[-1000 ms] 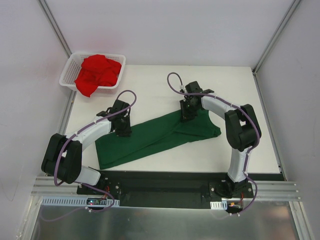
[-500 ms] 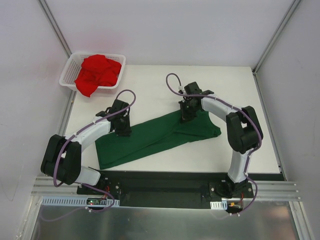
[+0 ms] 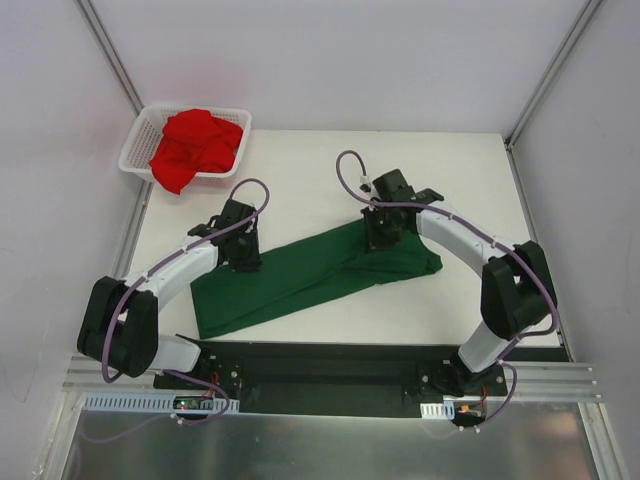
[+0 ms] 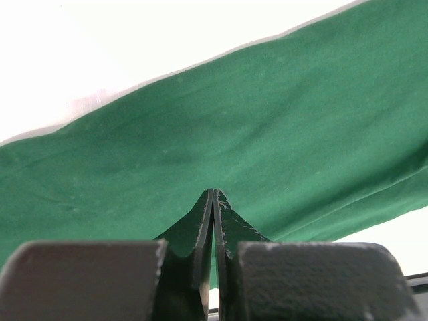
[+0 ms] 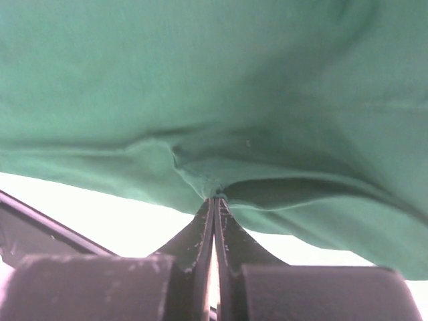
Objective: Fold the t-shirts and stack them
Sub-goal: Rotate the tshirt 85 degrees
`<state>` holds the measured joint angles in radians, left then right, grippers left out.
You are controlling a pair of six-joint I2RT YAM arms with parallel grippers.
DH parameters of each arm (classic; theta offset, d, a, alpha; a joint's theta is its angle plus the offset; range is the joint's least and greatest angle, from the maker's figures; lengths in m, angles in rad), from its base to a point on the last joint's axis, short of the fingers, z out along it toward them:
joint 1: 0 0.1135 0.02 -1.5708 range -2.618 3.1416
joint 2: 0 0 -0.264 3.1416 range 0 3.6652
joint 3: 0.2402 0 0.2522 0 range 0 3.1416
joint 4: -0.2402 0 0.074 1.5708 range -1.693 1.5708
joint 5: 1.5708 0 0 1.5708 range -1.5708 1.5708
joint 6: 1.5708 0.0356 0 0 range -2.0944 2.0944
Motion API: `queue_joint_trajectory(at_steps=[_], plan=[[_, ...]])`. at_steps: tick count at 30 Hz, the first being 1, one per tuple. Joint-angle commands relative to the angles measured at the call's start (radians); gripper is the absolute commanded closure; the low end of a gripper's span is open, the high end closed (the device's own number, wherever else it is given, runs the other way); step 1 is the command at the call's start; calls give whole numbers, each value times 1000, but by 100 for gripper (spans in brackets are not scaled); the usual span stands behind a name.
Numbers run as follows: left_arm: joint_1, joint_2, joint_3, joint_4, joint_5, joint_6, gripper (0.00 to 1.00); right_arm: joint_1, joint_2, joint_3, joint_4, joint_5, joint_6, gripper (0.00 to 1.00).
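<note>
Left gripper (image 3: 244, 260) is closed tight, its tips (image 4: 212, 195) just above the green t-shirt (image 3: 300, 280). Right gripper (image 3: 381, 238) is closed above a puckered fold of the same shirt (image 5: 200, 175). That shirt lies as a long band across the table (image 3: 300, 185). The red t-shirt (image 3: 196, 145) is heaped in the basket (image 3: 132, 152) at the far left corner.
</note>
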<state>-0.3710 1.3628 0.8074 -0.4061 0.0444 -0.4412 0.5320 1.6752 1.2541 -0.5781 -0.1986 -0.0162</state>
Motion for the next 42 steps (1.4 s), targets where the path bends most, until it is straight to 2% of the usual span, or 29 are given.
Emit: queue_joint_trajectory(at_steps=[1,11,19,22,24,25,27,30,35,42], plan=[[9,-37,-8,-8,14,6,100,19,-95,-54,-54,33,39,99],[9,-57,-13,-10,26,1,100,92,-233,-173,-86,60,87,99],[9,-76,-16,-11,32,-2,100,164,-267,-217,-92,91,131,99],[9,-83,-19,-8,31,-2,100,183,-279,-225,-80,151,147,98],[9,-85,-20,-10,31,-2,100,183,-273,-223,-56,192,147,89],[9,-83,-19,-10,31,-2,100,184,-258,-216,-48,236,137,71],[9,-80,-16,-10,31,-1,100,183,-205,-193,-29,255,127,57],[10,-80,-11,-11,32,1,100,181,-138,-124,-23,286,102,49],[9,-85,-5,-17,25,2,100,175,4,-9,0,294,82,49],[9,-94,-13,-26,8,10,100,160,76,48,17,312,97,49]])
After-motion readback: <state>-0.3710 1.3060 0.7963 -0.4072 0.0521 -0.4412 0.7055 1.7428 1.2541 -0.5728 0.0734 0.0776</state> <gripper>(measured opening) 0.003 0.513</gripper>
